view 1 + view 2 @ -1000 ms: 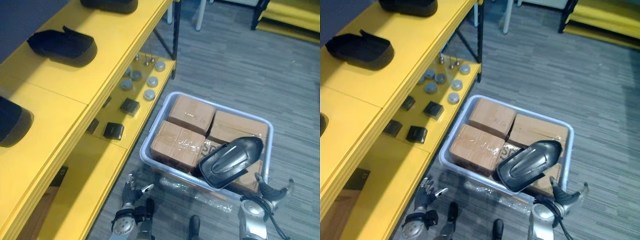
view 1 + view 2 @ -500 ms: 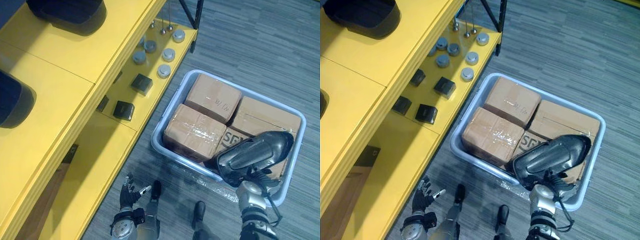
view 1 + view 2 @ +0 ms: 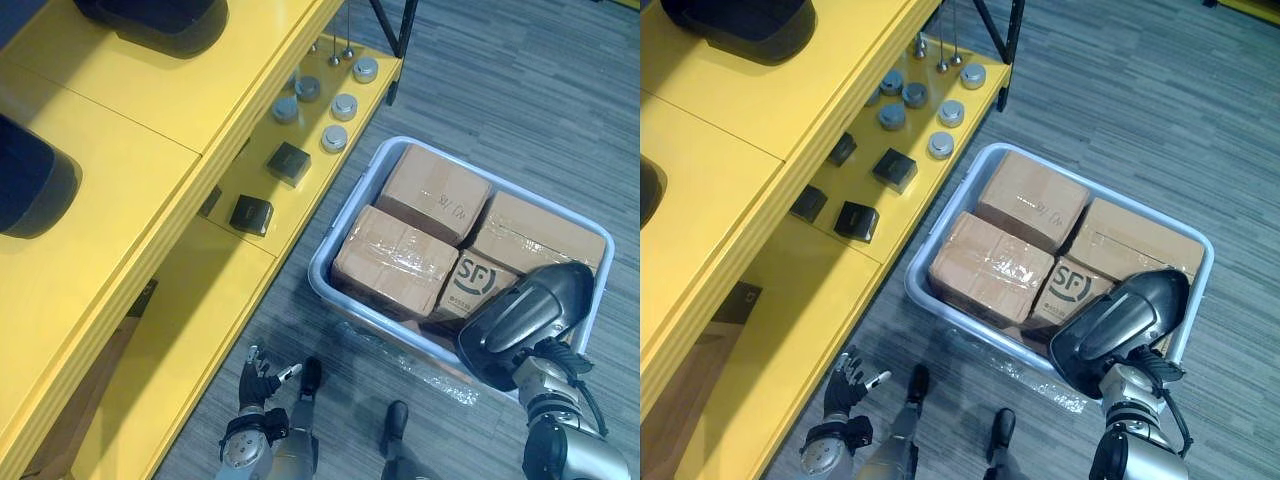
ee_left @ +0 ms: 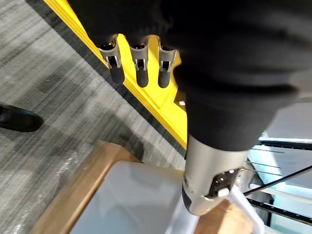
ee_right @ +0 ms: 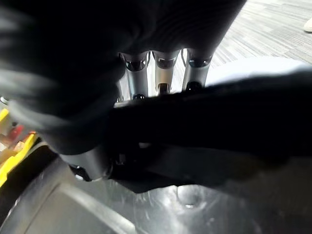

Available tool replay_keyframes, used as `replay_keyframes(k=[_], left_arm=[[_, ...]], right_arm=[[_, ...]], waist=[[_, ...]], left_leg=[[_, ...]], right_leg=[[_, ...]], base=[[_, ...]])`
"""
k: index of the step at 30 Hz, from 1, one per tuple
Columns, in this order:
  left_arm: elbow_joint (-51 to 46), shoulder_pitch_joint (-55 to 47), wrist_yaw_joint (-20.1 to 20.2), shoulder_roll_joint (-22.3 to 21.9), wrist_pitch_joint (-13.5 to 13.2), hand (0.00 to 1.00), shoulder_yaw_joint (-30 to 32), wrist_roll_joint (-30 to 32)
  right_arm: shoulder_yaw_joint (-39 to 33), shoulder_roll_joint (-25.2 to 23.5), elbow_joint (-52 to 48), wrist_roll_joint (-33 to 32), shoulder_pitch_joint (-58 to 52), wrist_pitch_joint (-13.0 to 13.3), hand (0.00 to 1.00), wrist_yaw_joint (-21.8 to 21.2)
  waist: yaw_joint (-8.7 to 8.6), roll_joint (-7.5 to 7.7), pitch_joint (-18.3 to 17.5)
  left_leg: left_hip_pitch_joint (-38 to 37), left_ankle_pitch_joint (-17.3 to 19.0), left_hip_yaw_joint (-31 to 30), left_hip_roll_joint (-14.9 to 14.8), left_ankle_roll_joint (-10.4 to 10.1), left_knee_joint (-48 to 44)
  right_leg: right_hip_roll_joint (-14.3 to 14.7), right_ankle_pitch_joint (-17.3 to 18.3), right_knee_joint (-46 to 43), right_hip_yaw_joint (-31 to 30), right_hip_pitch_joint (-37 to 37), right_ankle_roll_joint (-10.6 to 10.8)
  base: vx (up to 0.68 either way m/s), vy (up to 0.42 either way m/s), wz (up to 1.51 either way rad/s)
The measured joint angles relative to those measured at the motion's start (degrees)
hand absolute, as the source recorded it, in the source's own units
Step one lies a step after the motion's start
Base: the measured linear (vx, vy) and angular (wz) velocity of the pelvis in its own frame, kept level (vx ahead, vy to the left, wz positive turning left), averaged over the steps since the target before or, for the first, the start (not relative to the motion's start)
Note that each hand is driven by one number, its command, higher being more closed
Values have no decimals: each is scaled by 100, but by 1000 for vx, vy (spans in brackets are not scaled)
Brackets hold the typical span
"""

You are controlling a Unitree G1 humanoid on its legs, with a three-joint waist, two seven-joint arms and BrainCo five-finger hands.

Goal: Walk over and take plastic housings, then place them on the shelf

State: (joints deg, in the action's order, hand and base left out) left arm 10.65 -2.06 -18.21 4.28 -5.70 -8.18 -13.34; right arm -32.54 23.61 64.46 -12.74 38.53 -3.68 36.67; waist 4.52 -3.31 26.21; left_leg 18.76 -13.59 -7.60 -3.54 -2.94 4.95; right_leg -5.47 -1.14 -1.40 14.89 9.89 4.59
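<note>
While the right hand (image 3: 540, 370) grips a black plastic housing (image 3: 525, 320), fingers (image 5: 158, 63) behind its rim and thumb on its inner face, the housing sits over the grey bin's (image 3: 347, 212) near right corner, partly above the taped cardboard boxes (image 3: 400, 262) packed inside. Left of the bin stands the yellow shelf (image 3: 110, 200), carrying two more dark housings (image 3: 160, 15) up top, with round metal caps (image 3: 335, 138) and black blocks (image 3: 250, 213) lower, beside the bin. Nearer than the bin and to its left, the left hand (image 3: 258, 372) hangs empty, fingers relaxed.

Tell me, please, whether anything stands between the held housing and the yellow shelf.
Only the grey bin of cardboard boxes lies between the housing in the right hand and the shelf; bare board shows beside housings already there.
</note>
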Motion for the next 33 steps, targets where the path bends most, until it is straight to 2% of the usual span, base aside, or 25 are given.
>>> replay_keyframes(k=[3, 5, 7, 9, 11, 13, 16, 22, 26, 33], left_arm=[[-167, 1, 9, 3, 2, 0, 120, -11], [-286, -26, 16, -49, 19, 0, 227, -116], [-419, -35, 28, -70, 16, 0, 251, -117], [-639, 16, 151, -72, 6, 0, 221, -118], [-738, 92, 270, -65, -31, 0, 220, -121], [-728, 257, 333, -48, -30, 0, 204, -191], [-709, 510, 501, 149, -33, 0, -116, -399], [-134, 1724, 849, 391, -28, 0, -1207, -1139], [299, 2276, 1027, 504, 26, 0, -1665, -2066], [801, 2893, 1195, 850, 247, 0, -2268, -3424]], right_arm=[[192, -64, -482, 521, -141, -293, 100, -248], [653, -337, -1687, 1162, -690, -478, 100, -544], [1125, -479, -2560, 1708, -1047, -544, 100, -763], [1691, -583, -3702, 2803, -1480, -543, 100, -1020], [1949, -582, -4192, 3531, -1683, -505, 100, -1163], [2152, -585, -4541, 4028, -1897, -495, 100, -1277], [2484, -567, -4910, 4720, -2205, -318, 100, -1438], [3342, -169, -5177, 5222, -2254, -64, 100, -1659], [3934, 184, -5465, 5410, -2018, 169, 100, -1784], [4378, 542, -5471, 5633, -1824, 246, 100, -1909]], waist=[[-76, 3, -2], [-109, 12, -11], [-201, 17, -85], [-241, 27, -328], [-267, 43, -504], [-302, 73, -655], [-379, 182, -1101], [-562, 337, -1555], [-613, 336, -1748], [-630, 342, -1862]], left_leg=[[-42, 4, 83, -55, -7, -1], [-236, 24, 174, -90, -32, -1], [-348, 55, 184, -109, -68, -1], [-453, 96, 200, -144, -114, 0], [-569, 115, 203, -156, -132, 0], [-768, 155, 200, -150, -148, 3], [-862, 196, 257, -166, -164, 7], [-1055, 205, 318, -170, -155, 26], [-1079, 203, 444, -196, -154, 24], [-1160, 202, 406, -192, -154, 27]], right_leg=[[42, -18, 12, -44, -6, -23], [69, -21, 61, -139, -177, -27], [88, -18, 106, -141, -306, -30], [118, 15, 111, -141, -408, -48], [129, 43, 112, -131, -524, -49], [125, 98, 109, -125, -728, -59], [129, 131, 110, -151, -795, -62], [132, 76, 217, -204, -995, -82], [153, -46, 354, -329, -1021, -90], [173, -111, 498, -281, -1190, -95]], base=[[24, -53, -14], [48, -61, -19], [42, -48, -6], [33, -41, -1], [26, -34, 3], [13, -22, 5], [-1, -5, -7], [-32, 6, -6], [-20, 11, -16], [-5, 7, 2]])
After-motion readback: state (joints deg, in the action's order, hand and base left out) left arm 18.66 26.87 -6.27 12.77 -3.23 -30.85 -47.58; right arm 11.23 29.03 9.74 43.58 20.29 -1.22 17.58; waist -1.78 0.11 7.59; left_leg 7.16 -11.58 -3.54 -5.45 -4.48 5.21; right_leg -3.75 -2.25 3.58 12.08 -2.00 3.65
